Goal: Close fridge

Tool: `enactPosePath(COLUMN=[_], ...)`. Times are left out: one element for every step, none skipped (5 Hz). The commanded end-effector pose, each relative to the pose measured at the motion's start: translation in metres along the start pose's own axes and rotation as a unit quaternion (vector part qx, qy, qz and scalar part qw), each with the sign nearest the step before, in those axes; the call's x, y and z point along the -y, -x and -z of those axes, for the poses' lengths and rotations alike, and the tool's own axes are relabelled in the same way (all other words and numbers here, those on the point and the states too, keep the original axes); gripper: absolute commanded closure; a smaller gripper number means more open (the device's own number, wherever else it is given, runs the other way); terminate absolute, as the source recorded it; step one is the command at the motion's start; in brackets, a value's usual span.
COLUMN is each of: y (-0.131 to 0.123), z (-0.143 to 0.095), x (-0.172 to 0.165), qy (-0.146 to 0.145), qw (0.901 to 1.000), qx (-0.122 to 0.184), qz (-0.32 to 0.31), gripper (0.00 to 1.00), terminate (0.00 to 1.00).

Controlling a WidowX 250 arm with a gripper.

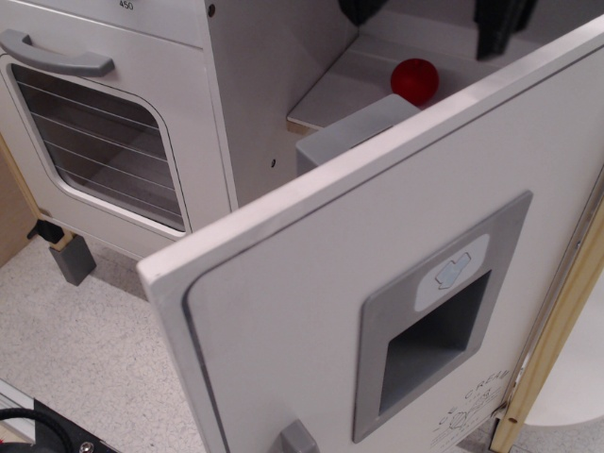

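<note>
The white fridge stands with its door (311, 321) swung wide open toward the camera. The door shows the grey recessed dispenser panel (439, 316), the top of its grey handle (297, 439) and faint lettering at the lower right. Inside, a red ball (415, 80) lies on the white shelf (330, 94). A grey bin (354, 132) sits on the door's inner side. My gripper (429, 14) is at the top edge, above the shelf and the ball. Only its two dark fingertips (498, 26) show, set wide apart and empty, clear of the door.
The white oven (94, 123) with a wire-rack window and horizontal grey handle (57, 54) stands to the left of the fridge. A small grey block (73, 258) lies on the speckled floor below it. A wooden frame edge (557, 321) runs along the door's right side.
</note>
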State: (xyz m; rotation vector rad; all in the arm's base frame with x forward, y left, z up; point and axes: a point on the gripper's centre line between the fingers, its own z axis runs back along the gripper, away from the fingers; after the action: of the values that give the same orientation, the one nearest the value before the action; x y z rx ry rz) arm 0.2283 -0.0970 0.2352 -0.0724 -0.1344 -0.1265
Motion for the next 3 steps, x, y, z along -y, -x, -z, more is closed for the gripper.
enactPosePath(y=[0.014, 0.01, -0.001], z=[0.011, 0.018, 0.021], x=[0.005, -0.008, -0.027], qy=[-0.043, -0.068, -0.08], qw=[0.9989, 0.9976, 0.9961], qx=[-0.003, 0.013, 0.024], qz=[0.018, -0.004, -0.028], gripper=[0.0, 0.0, 0.0], terminate=[0.0, 0.0, 0.0])
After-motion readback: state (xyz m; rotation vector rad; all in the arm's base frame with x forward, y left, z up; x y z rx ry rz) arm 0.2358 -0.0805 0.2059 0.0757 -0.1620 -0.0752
